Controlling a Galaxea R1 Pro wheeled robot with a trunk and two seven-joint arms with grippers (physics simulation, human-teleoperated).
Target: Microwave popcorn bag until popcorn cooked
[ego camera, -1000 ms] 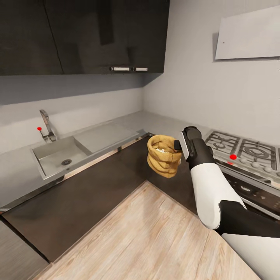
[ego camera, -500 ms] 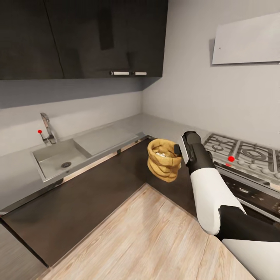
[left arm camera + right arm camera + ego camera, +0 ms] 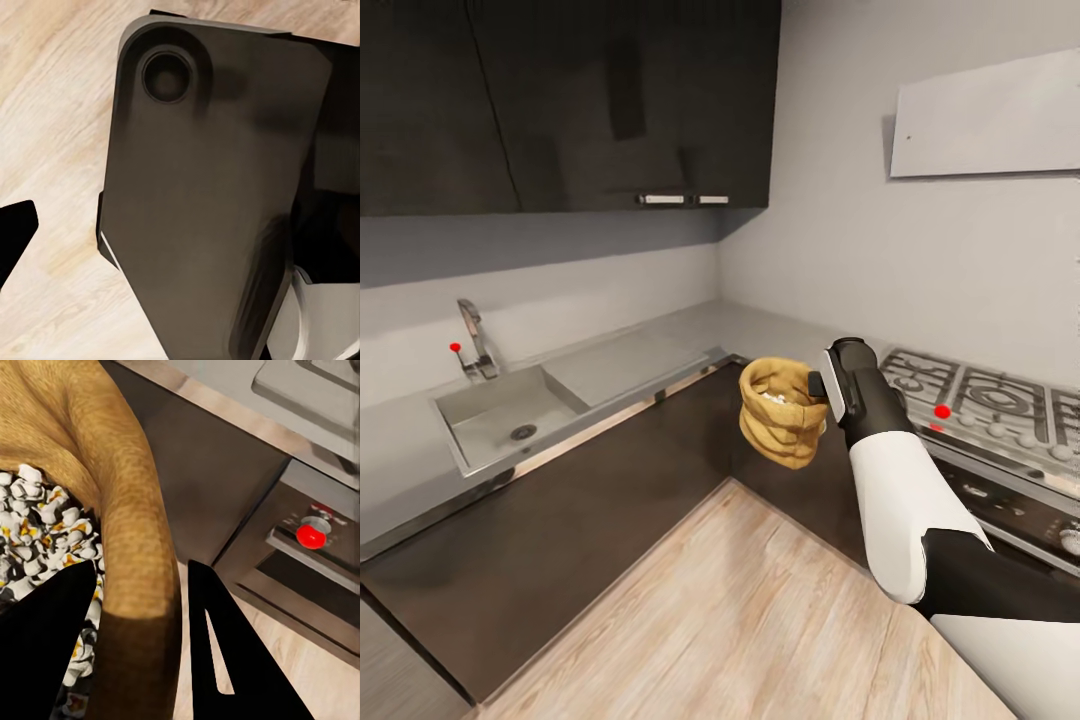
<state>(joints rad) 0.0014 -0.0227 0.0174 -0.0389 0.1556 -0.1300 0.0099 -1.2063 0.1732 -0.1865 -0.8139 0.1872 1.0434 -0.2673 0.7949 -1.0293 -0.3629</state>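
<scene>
A: Where is the popcorn bag (image 3: pixel 782 412) relative to the right end effector (image 3: pixel 822 383)?
B: It hangs in the air off the tip of the raised right arm, above the wooden floor (image 3: pixel 760 620) in front of the corner of the dark cabinet fronts (image 3: pixel 600 490). It touches no tabletop (image 3: pixel 660 345).

A: How is it held?
B: By its thick rolled rim. In the right wrist view one black finger (image 3: pixel 45 645) sits inside the bag on the white and yellow popcorn (image 3: pixel 37 532), the other outside the tan wall, so the right end effector (image 3: pixel 142 615) is clamped on the bag's (image 3: pixel 127 510) rim.

A: Upright?
B: Tilted a little, mouth upward and facing partly toward the camera; kernels show inside.

A: What lies around it?
B: A steel sink (image 3: pixel 505 415) with a tap (image 3: pixel 475 340) well to the left, a gas hob (image 3: pixel 980 395) with a red dot just beyond the arm on the right, and black wall cupboards (image 3: pixel 560 100) overhead.

A: And the left end effector?
B: The left wrist view shows a dark flat panel (image 3: pixel 210 195) of the robot's body over the wood floor (image 3: pixel 52 90), with one black fingertip (image 3: pixel 13 232) at the edge. I cannot tell whether it is open or closed
</scene>
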